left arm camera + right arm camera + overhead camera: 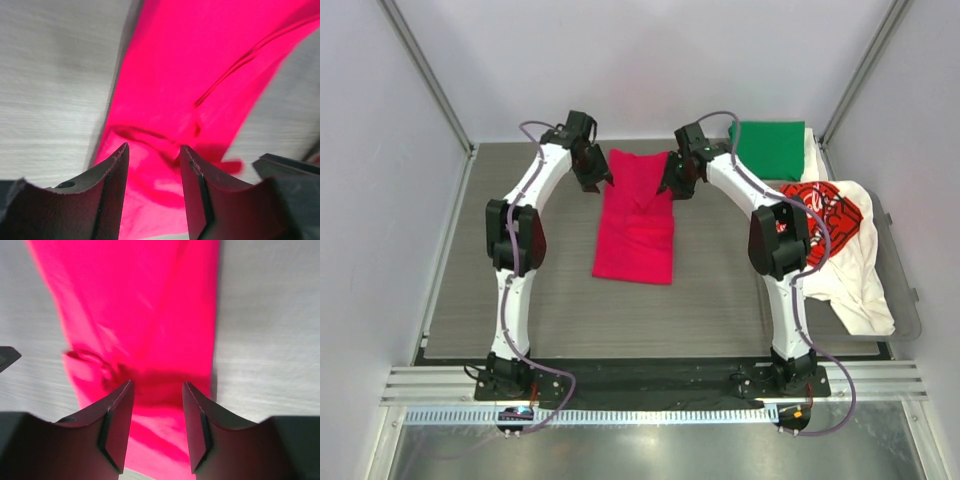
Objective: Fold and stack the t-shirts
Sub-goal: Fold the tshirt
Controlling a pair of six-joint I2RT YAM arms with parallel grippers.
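The magenta-red t-shirt (636, 215) lies as a long folded strip on the grey table (550, 300), running from far to near. My left gripper (597, 178) is open above its far left corner; the cloth (200, 75) shows between and beyond the fingers (116, 170). My right gripper (670, 182) is open above the far right corner, with the cloth (135, 305) under its fingers (192, 405). Neither holds anything. A folded green t-shirt (767, 148) lies at the far right. The white t-shirt with red-black print (835, 240) lies crumpled at the right.
White walls enclose the table on three sides. The pale cloth under the green tee and the printed tee fill the right side, partly over the table's right edge (900, 270). The arm bases stand at the near edge.
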